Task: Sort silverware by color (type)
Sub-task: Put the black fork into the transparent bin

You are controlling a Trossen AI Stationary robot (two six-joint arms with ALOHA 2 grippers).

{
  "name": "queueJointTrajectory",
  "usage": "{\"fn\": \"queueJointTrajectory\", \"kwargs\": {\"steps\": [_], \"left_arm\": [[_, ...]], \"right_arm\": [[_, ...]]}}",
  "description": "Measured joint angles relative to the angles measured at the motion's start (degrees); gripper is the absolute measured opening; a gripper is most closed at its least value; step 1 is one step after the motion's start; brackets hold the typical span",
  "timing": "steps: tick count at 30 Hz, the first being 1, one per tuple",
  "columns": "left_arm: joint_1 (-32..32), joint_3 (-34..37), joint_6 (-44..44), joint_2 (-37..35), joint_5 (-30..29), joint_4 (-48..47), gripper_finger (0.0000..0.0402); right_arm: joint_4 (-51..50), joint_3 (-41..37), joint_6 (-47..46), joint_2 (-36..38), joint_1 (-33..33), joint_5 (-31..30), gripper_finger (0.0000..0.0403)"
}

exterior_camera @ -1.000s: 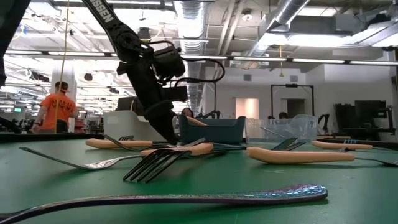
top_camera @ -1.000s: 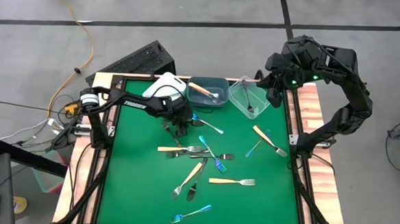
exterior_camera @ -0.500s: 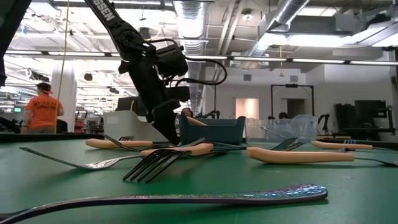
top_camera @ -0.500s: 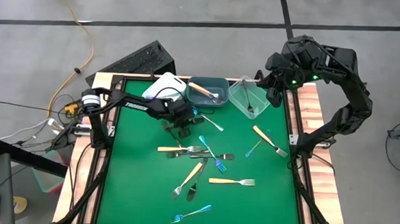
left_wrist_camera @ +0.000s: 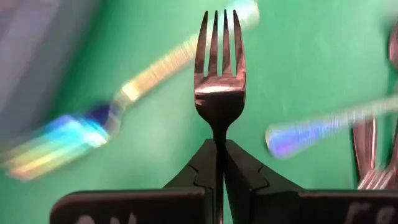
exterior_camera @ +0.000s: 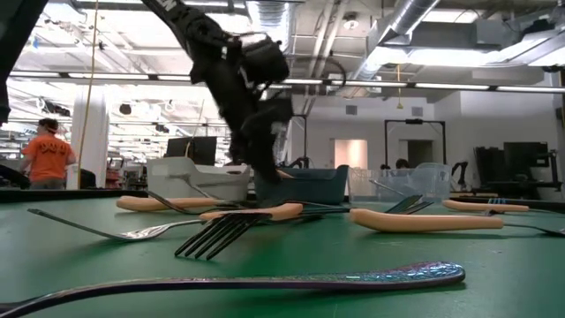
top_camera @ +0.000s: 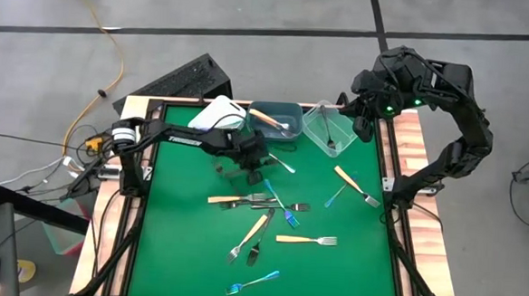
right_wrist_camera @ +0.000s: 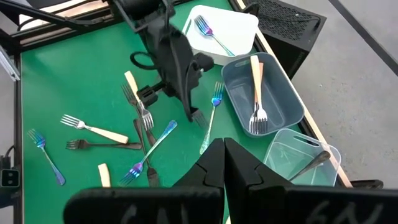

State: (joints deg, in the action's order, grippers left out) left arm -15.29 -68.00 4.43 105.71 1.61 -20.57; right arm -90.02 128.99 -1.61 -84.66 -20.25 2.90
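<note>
My left gripper [top_camera: 255, 172] is shut on a black fork [left_wrist_camera: 219, 81] above the green mat [top_camera: 178, 234], a little short of the grey-blue bin [top_camera: 277, 121]. That bin holds a yellow-handled fork [right_wrist_camera: 255, 87]. The white bin [top_camera: 219, 117] holds an iridescent blue fork [right_wrist_camera: 214, 35], and the clear bin [top_camera: 329, 129] holds one dark piece. Several forks with yellow, blue or black handles lie flat around the mat's middle [top_camera: 270, 212]. My right gripper [right_wrist_camera: 224, 146] hangs shut and empty over the far right corner, near the clear bin. My left gripper pinches the black fork at its neck [left_wrist_camera: 219, 132], just behind the head, between its two fingers. The fork lies along the fingers, and its head and tines stick out past the fingertips. The fingers slant down from above. The fork head [right_wrist_camera: 199, 117] hangs clear of the mat.
A raised frame edges the mat [top_camera: 386, 172]. The three bins stand in a row along the far edge. A blue fork [top_camera: 256, 281] lies alone near the front edge. People show in the room behind the table [exterior_camera: 48, 159].
My left gripper has risen from the mat and gone toward the table's right edge. The black fork has come up with it and is lifted clear. The other forks lie as before.
</note>
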Motion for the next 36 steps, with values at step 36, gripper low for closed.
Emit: {"fn": "queueJointTrajectory", "kwargs": {"steps": [36], "left_arm": [[-0.16, -0.92, -0.33, -41.96, -1.89, 24.11, 0.0]], "right_arm": [[18.39, -15.5, 7.63, 3.09, -0.43, 9.15, 0.0087]]}}
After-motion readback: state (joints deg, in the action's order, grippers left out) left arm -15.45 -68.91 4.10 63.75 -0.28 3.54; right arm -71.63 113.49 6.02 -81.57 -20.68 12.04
